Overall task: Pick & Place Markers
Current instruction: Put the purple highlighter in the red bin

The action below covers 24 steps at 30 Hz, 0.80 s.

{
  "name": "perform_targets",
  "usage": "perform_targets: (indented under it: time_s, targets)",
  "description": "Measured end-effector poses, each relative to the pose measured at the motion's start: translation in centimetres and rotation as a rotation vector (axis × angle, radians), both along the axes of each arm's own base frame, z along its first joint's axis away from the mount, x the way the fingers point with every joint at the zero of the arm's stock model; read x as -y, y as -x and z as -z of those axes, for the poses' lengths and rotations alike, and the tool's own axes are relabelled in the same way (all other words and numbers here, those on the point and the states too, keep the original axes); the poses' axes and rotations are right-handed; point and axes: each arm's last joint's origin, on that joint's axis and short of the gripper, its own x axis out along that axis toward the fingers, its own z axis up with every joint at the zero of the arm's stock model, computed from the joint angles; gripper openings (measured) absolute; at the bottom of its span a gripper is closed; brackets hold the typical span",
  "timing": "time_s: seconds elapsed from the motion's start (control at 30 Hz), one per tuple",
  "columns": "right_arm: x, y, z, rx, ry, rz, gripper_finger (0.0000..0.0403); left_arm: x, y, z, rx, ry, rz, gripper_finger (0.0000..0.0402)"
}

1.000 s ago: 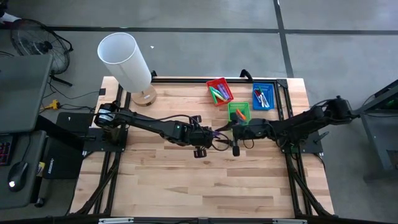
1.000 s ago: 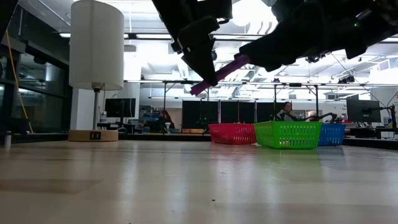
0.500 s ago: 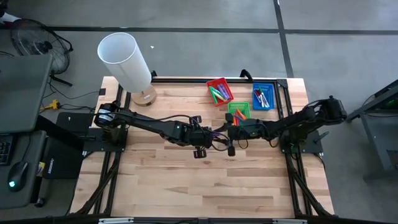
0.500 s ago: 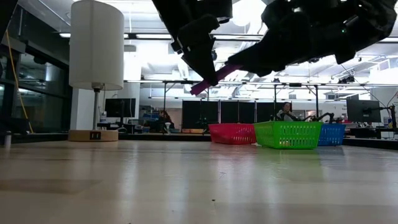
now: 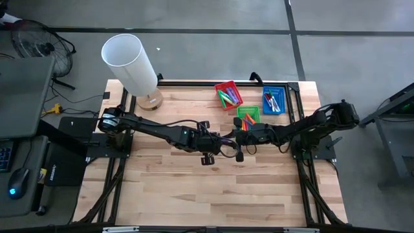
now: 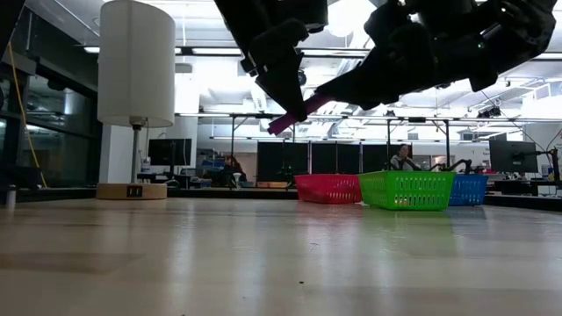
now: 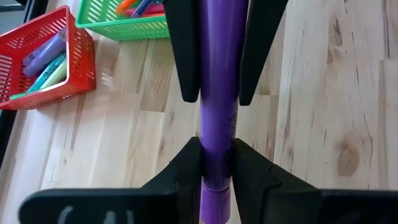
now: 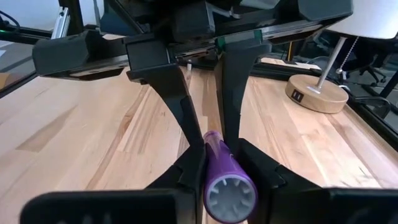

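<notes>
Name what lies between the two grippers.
A purple marker held in the air, gripped by both the left gripper and the right gripper; both wrist views show it.

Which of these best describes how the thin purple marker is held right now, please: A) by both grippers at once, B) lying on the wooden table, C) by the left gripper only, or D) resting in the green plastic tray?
A: in the left wrist view the purple marker sits between the left gripper fingers while the right gripper clamps it farther along.

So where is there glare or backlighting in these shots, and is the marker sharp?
Low view: bright ceiling lights behind leave both arms silhouetted, and the tabletop carries sheen. Left wrist view: the purple marker is sharp. Right wrist view: its end cap looks slightly soft, close to the lens.
</notes>
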Motion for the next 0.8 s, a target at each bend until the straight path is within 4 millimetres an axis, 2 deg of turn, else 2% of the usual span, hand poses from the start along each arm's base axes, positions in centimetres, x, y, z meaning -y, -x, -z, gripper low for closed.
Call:
perform_targets:
  time_s: [0.3, 0.57, 0.8]
  targets:
    - [0.01, 0.00, 0.01, -0.001, -0.003, 0.008, 0.0061, -0.01, 0.00, 0.00, 0.000, -0.003, -0.002, 0.0058]
    - [0.03, 0.02, 0.08, -0.007, -0.001, 0.015, 0.0061, -0.04, -0.01, -0.01, 0.002, -0.007, -0.005, 0.0171]
    - [0.11, 0.05, 0.17, -0.016, 0.006, 0.040, 0.0061, 0.03, 0.04, 0.01, -0.009, -0.016, 0.010, 0.0193]
